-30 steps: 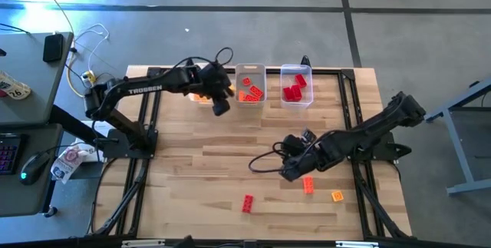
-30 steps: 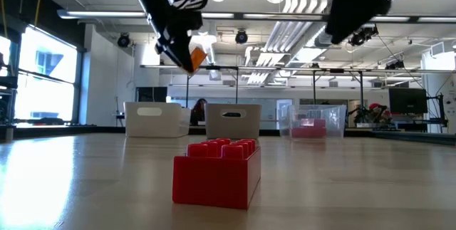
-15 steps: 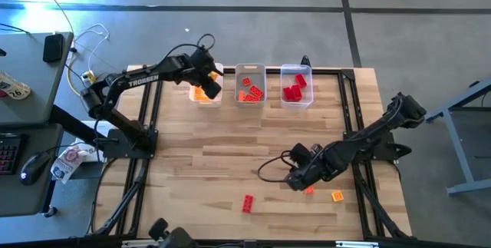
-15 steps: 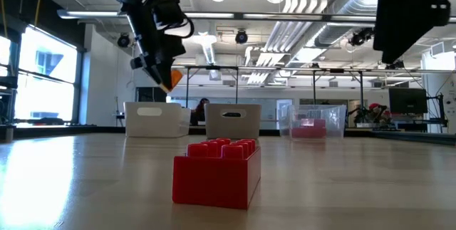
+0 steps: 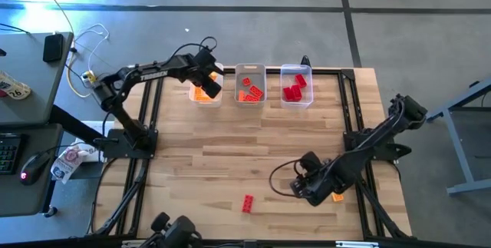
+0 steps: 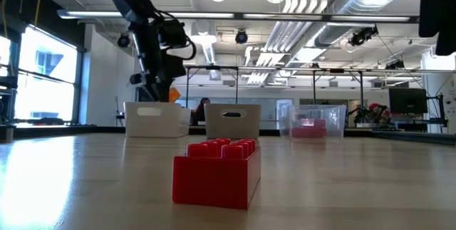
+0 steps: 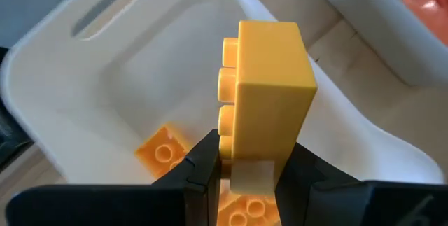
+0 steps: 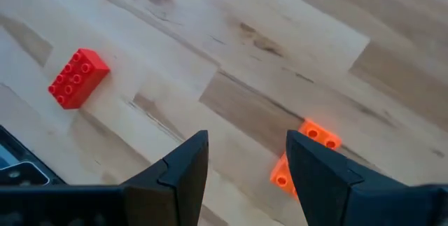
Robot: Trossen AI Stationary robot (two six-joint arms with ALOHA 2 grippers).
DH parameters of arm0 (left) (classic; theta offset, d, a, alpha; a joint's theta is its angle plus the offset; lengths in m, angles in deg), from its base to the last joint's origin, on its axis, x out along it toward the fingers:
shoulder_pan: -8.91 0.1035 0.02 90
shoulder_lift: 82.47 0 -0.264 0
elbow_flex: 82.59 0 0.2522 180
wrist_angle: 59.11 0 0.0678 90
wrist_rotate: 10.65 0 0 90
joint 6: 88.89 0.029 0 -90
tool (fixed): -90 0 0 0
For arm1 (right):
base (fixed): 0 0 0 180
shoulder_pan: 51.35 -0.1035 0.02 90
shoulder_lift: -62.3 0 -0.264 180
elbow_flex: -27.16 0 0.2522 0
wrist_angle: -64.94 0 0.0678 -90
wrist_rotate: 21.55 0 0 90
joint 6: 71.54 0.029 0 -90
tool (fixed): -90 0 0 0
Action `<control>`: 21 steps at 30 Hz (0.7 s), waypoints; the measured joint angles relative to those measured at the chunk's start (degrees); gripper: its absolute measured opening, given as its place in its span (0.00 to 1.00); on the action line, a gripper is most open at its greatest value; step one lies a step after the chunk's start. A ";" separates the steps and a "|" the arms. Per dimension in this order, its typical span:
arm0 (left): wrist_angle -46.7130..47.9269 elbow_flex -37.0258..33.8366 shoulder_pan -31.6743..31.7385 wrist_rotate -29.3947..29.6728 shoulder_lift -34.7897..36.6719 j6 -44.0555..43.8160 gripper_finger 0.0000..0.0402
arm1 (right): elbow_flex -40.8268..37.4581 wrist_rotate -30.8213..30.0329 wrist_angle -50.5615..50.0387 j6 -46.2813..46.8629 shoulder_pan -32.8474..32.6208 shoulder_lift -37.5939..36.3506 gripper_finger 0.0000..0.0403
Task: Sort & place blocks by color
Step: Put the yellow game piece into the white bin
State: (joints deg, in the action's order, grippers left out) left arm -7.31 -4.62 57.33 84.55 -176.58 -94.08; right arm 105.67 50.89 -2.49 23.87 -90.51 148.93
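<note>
Left gripper (image 7: 243, 173) clamps yellow block (image 7: 269, 89) over white bin (image 7: 105, 79); right gripper (image 8: 245, 156) apart, half hiding orange block (image 8: 308, 157).

Glossy plastic blocks (image 7: 269, 93), matt wooden table (image 5: 230, 156)

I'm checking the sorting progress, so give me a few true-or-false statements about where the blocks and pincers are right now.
1. The left pincer holds a yellow block over the white bin. True.
2. The right pincer grips the red block. False: it is open, the block lying apart on the table.
3. An orange block lies by the right pincer. True.
4. The clear bin holds yellow blocks. False: red ones.
</note>
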 joint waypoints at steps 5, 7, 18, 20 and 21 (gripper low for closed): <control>-2.72 0.00 0.00 -0.01 -2.50 -0.07 0.20 | 0.00 0.22 -0.80 5.54 -1.96 1.16 0.44; -3.51 0.00 0.00 -0.01 -3.19 -0.03 0.22 | 0.00 1.33 -0.84 7.26 -2.68 2.25 0.44; -4.78 0.00 0.44 2.40 -3.97 -1.78 0.24 | 0.00 3.17 -0.51 15.41 -6.00 7.56 0.44; -4.76 0.00 0.42 4.04 -3.97 -2.06 0.24 | 0.00 3.27 -0.42 16.96 -6.31 8.29 0.44; -4.76 0.00 0.42 4.76 -3.97 -2.13 0.25 | 0.00 3.40 -0.50 17.67 -6.39 8.66 0.44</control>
State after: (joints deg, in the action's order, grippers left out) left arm -12.07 -4.62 57.75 89.31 -180.55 -96.21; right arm 105.67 54.29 -2.98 41.55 -96.90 157.59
